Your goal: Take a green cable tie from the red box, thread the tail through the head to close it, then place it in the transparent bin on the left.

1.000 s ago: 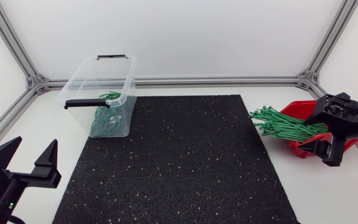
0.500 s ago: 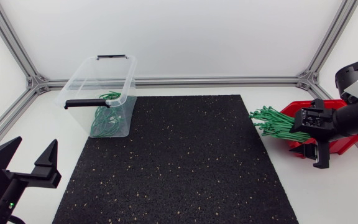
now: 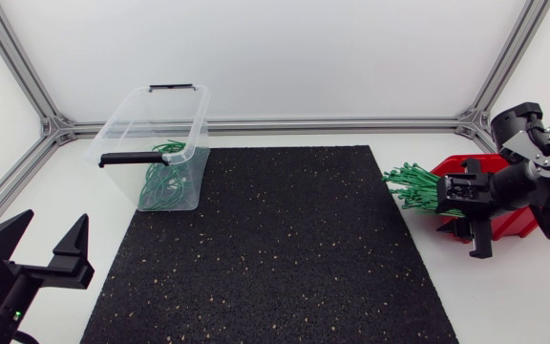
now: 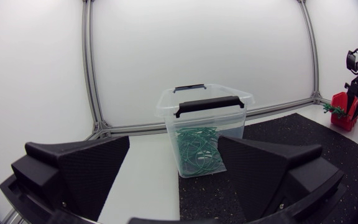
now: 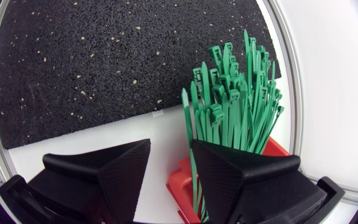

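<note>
The right gripper (image 5: 169, 148) has come down over the last second, above the red box (image 3: 515, 223), with the wrist turning so the fingers point down at the bundle of green cable ties (image 5: 235, 106). Its fingers are spread apart and hold nothing. The ties fan out just ahead of the gripper, their heads pointing away from it over the black mat (image 3: 275, 248). One stray tie runs back along the inner face of one finger, though only that finger seems to meet it. The bundle itself has not shifted.

This looks like the approach for a pick. The gripper is lined up but not yet down on a single tie, so separating one from the pile is probably the tricky part.

The left gripper (image 3: 53, 229) has not moved. It waits with fingers wide apart and empty, and the clear bin (image 4: 204, 102), already holding some closed ties, stands well ahead of it.
</note>
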Available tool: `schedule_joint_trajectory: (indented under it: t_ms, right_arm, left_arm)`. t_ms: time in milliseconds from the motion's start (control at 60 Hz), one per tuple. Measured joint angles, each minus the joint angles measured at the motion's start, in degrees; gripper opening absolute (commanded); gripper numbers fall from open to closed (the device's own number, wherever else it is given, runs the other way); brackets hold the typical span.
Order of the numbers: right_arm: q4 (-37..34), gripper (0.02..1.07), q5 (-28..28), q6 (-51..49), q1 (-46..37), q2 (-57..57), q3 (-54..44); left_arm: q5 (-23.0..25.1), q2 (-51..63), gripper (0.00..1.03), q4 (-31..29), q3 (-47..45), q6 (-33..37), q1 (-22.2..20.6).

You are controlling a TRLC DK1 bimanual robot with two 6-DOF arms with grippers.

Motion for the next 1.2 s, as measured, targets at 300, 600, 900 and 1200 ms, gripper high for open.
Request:
schedule_joint_trajectory:
  t_ms: [300, 600, 900, 1200]
  right_arm:
    - [1.62, 0.48, 0.87, 0.00, 0.11, 1.86, 0.11]
    - [3.85, 0.42, 2.23, 0.00, 1.03, 1.86, 0.42]
    - [4.17, 0.30, 2.86, -0.20, 1.60, 1.07, 0.42]
    - [4.15, 0.23, 3.21, -0.39, 1.60, 0.57, 0.42]
  left_arm:
    - [0.02, 0.00, 1.00, 0.00, 0.00, 0.00, 0.00]
    - [0.02, 0.00, 1.00, 0.00, 0.00, 0.00, 0.00]
    - [0.02, 0.00, 1.00, 0.00, 0.00, 0.00, 0.00]
    - [0.02, 0.00, 1.00, -0.02, 0.00, 0.00, 0.00]
